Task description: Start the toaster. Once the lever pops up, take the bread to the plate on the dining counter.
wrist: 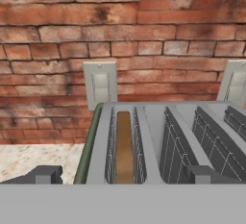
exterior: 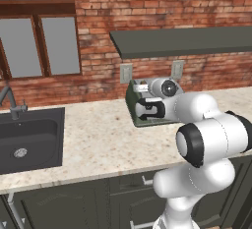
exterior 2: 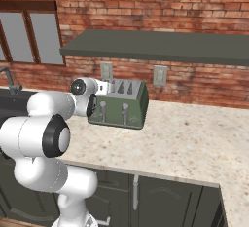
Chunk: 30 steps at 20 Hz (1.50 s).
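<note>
The sage-green toaster (exterior 2: 121, 105) stands on the stone worktop against the brick wall, with two silver levers (exterior 2: 103, 107) on its front. In the left base view my arm hides most of the toaster (exterior: 131, 103). In the hand view I look down along its grey top (wrist: 153, 136), and the brown bread (wrist: 124, 147) sits in the leftmost slot. My gripper (wrist: 124, 175) is open, hovering just above the toaster's top near that slot, fingertips (wrist: 45, 174) wide apart with nothing between them. The plate and the dining counter are out of view.
A dark sink (exterior: 29, 139) with a faucet (exterior: 10, 100) lies to the left on the worktop (exterior 2: 194, 138). A dark shelf (exterior 2: 160, 46) runs above the toaster. Two wall outlets (wrist: 100, 84) sit behind it. Windows are at the far left.
</note>
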Available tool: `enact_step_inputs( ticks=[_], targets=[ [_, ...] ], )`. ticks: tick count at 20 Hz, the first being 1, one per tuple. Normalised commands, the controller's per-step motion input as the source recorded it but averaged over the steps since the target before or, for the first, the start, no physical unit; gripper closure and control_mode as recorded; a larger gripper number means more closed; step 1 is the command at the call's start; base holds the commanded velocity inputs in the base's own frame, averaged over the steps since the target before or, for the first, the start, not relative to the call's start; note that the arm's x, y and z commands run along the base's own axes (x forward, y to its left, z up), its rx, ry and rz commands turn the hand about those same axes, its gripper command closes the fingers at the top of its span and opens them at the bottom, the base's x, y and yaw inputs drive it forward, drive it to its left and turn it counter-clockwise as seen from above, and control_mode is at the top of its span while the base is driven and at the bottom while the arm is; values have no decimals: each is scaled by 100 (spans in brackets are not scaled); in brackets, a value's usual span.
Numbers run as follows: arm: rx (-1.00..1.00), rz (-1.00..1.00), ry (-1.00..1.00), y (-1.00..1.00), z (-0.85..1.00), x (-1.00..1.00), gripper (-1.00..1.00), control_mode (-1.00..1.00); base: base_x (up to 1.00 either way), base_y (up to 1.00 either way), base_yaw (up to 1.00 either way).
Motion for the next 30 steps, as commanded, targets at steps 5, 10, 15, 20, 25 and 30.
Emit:
enact_step_inputs(
  ticks=[5, 10, 15, 20, 25, 30],
  targets=[
    [0, 0, 0, 0, 0, 0, -100, -100, 0, 0, 0],
    [0, 0, 0, 0, 0, 0, -100, -100, 0, 0, 0],
    [0, 0, 0, 0, 0, 0, -100, -100, 0, 0, 0],
    [0, 0, 0, 0, 0, 0, -100, -100, 0, 0, 0],
    [0, 0, 0, 0, 0, 0, -100, -100, 0, 0, 0],
    [0, 0, 0, 0, 0, 0, -100, -100, 0, 0, 0]
  ],
)
